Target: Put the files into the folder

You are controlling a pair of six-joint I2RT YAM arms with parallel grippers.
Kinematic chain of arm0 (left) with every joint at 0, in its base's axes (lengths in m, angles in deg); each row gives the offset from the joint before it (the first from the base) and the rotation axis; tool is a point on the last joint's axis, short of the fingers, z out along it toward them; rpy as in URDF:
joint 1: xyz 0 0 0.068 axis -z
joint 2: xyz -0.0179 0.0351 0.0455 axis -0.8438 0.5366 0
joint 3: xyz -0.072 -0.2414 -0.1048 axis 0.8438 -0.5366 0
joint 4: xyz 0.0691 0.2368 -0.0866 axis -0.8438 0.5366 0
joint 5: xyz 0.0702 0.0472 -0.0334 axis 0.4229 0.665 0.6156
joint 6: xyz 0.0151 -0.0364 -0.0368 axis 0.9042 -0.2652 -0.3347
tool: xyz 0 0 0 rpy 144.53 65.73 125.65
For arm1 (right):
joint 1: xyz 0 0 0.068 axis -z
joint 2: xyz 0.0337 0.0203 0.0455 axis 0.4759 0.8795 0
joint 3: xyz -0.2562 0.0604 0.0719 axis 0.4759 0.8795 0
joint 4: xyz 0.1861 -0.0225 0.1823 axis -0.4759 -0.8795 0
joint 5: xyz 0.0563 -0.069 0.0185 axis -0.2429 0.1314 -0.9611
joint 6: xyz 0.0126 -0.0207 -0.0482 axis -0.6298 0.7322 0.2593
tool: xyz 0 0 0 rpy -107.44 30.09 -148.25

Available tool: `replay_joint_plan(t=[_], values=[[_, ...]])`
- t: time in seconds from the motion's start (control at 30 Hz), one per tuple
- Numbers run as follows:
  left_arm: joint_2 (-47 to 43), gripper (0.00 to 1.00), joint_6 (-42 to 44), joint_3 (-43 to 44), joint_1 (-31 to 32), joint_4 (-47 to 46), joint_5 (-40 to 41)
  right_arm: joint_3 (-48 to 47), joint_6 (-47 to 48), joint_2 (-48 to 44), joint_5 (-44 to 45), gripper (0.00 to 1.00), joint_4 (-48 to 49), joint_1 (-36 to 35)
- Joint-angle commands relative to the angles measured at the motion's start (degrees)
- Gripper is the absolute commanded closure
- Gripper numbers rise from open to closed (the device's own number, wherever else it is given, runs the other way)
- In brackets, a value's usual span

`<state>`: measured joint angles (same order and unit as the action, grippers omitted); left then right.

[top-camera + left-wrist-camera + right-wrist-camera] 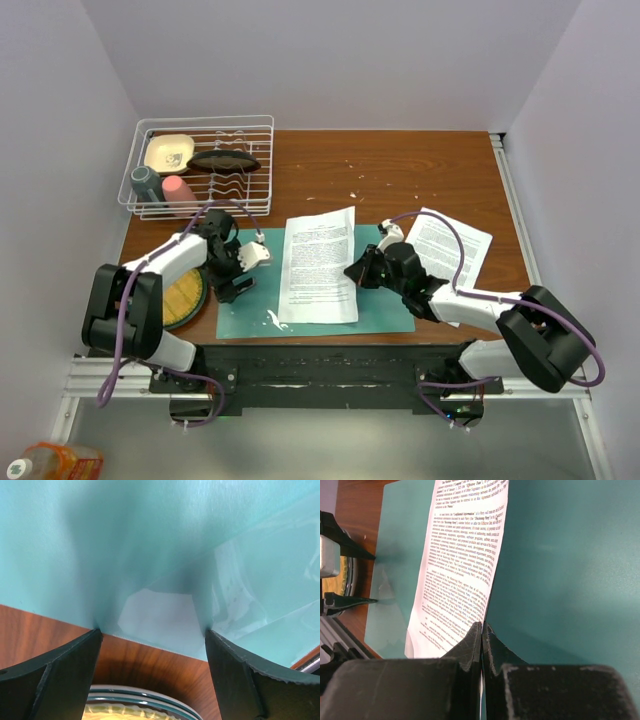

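Note:
The teal folder (385,300) lies flat at the table's near middle. One of the files, a white printed sheet (318,265), rests on it with its right edge raised. My right gripper (352,272) is shut on that edge; in the right wrist view the sheet (460,565) runs into the closed jaws (482,625) above the folder (560,570). A second sheet (455,245) lies to the right, partly under the right arm. My left gripper (234,278) stands open, its fingertips (95,635) at the folder's left edge (150,540) with nothing between them.
A plate (185,297) with a yellow inside sits just left of the folder, right behind my left gripper, and it shows in the left wrist view (140,707). A white wire dish rack (200,165) with a bowl and cups stands at the back left.

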<state>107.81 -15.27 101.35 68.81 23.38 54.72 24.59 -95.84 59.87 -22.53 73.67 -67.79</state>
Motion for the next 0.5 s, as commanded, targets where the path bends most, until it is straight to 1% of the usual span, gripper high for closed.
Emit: replay_joint_plan(t=[0.0, 0.2, 0.47], values=[[4.1, 0.11, -1.3, -0.2, 2.7, -3.0, -6.1, 0.1, 1.5, 0.4, 2.3, 1.00, 1.3, -0.3], [5.4, 0.13, -4.1, 1.2, 7.2, -3.1, -8.8, 0.0, 2.3, 0.6, 3.7, 1.00, -0.2, -0.4], [4.4, 0.14, -4.0, 3.0, 7.5, -0.8, -9.1, 0.5, 3.8, -0.4, 5.5, 1.00, -3.4, -0.3]])
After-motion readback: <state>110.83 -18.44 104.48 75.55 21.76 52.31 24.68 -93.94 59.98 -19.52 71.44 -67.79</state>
